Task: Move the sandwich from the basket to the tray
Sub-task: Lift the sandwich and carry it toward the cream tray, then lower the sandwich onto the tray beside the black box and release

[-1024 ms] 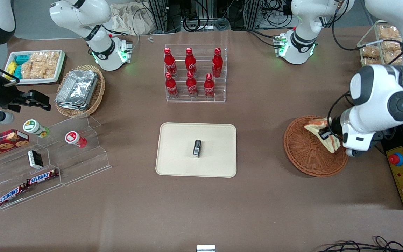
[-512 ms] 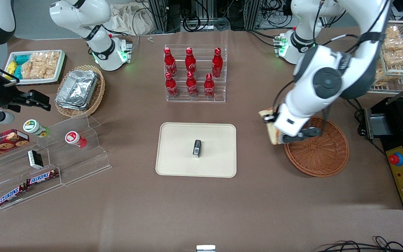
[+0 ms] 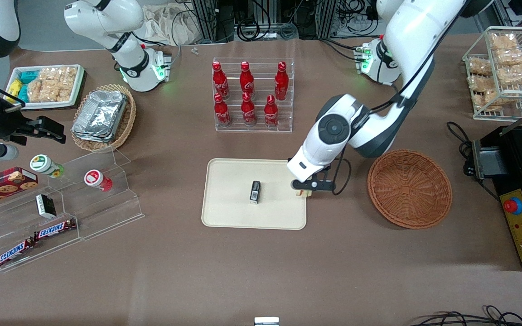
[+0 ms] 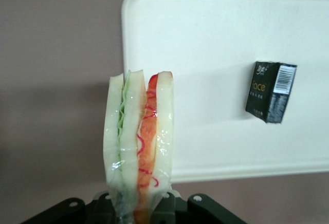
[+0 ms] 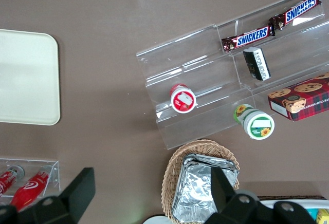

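**Sandwich held at the tray's edge**

The sandwich (image 4: 138,147) stands on end in the pincer (image 4: 139,203), its cut side showing pale bread with green, orange and red layers. The pincer is closed on its upper end, a finger pressing each bread face. In the front view only a small pale bit of the sandwich (image 3: 304,193) shows under the pincer (image 3: 308,186), which hangs over the rim of the tray (image 3: 224,213) at the edge nearest the basket (image 3: 409,188). The wrist view puts the sandwich above the tray's (image 4: 216,39) rim, partly over the tray and partly over the brown counter (image 4: 51,54); whether it touches the tray cannot be told.

A small black box (image 3: 255,191) lies near the tray's middle, apart from the sandwich. The basket sits on the counter beside the tray, toward the working arm's end. Farther from the front camera than the tray stands a clear rack of red bottles (image 3: 248,93).
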You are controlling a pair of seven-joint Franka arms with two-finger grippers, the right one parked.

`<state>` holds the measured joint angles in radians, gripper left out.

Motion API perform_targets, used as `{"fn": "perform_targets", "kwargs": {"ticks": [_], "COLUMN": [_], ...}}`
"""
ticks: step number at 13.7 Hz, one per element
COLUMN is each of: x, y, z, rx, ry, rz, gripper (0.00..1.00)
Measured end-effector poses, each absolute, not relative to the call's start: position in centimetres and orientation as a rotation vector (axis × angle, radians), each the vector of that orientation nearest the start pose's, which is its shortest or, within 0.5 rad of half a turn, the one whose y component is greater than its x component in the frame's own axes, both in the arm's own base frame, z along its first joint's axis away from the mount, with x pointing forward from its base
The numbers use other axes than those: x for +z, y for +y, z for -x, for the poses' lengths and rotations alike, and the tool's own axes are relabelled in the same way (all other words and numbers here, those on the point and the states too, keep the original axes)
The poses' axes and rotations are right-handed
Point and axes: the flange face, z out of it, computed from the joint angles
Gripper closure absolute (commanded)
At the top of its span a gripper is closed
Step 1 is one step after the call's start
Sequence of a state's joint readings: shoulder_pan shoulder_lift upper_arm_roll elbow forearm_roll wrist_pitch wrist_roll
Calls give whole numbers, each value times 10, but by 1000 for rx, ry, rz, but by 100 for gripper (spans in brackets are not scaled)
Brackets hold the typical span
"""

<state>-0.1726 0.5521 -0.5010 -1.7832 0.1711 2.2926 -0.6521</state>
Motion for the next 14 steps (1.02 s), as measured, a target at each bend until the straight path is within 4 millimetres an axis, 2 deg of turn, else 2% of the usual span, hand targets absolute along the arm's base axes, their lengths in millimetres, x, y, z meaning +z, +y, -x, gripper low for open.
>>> {"fn": "perform_targets", "kwargs": {"ticks": [2,3,4,5,8,10,12,14], "x": [248,239,235,233,232,247,285,343], "y": [-388,-388,-388,-389,-389,-386,-370,-337], "z": [-538,-541,-545,-547,-549,-560,-575,-590], "rx": [88,86,70,55,44,-2,-48,-59], "ry": [133,139,142,143,140,122,85,-1], "rz": [3264,3265,3272,3279,3287,3298,3277,3230], "gripper": [90,74,18,0,0,0,0,0]}}
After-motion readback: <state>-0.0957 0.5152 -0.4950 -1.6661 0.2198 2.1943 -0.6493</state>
